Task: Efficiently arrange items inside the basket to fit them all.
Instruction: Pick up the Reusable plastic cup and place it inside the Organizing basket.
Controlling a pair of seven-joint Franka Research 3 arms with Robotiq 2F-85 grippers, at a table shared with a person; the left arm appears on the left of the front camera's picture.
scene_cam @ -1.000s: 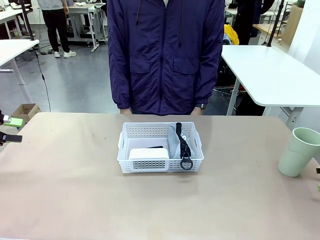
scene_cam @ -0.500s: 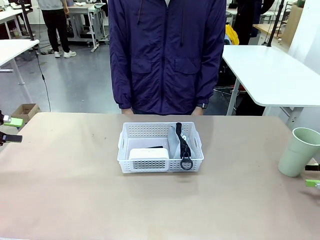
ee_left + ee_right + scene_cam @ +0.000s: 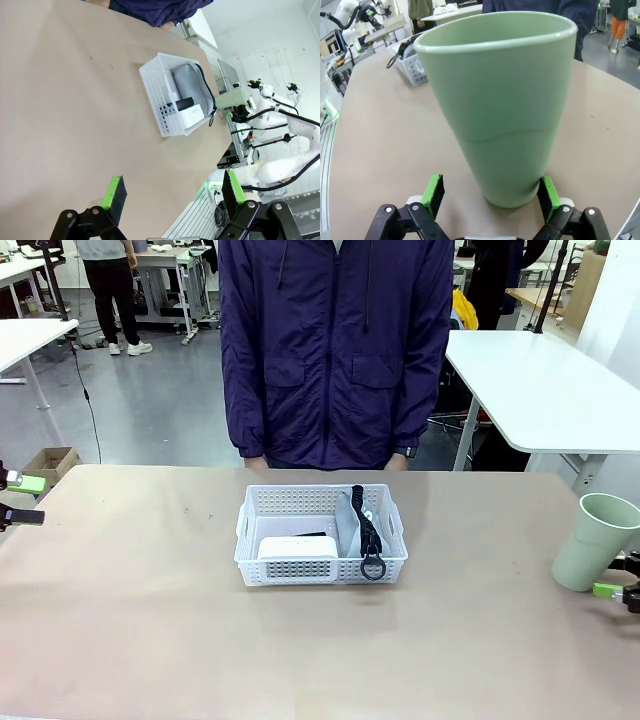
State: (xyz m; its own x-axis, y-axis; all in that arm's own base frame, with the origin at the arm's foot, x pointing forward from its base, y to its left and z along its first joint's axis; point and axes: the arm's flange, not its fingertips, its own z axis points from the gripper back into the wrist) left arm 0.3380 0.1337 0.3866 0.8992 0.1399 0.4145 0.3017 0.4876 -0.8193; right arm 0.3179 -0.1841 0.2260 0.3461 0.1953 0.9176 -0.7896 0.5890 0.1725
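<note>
The white lattice basket (image 3: 300, 571) sits mid-table in front of the person. Inside it, a grey pouch (image 3: 347, 527) with a black strap and ring leans at the right, a white block (image 3: 296, 546) lies at the front left, and a black stapler (image 3: 313, 535) peeks out behind the block. The pale green cup (image 3: 592, 541) stands near the right table edge. My right gripper (image 3: 622, 591) is open at the cup's base; in the right wrist view the cup (image 3: 501, 100) rises between its green pads (image 3: 434, 192). My left gripper (image 3: 174, 192) hangs open at the far left, well away from the basket (image 3: 159, 107).
A person in a dark blue jacket (image 3: 335, 350) stands at the far edge, hands down by the sides. Bare tabletop (image 3: 150, 610) stretches between the basket and both grippers. White tables (image 3: 540, 380) and other people stand farther back.
My right gripper has come into the front view at the right edge and closed in on the cup's base. The cup has shifted slightly left. The left arm and the basket have not moved.
</note>
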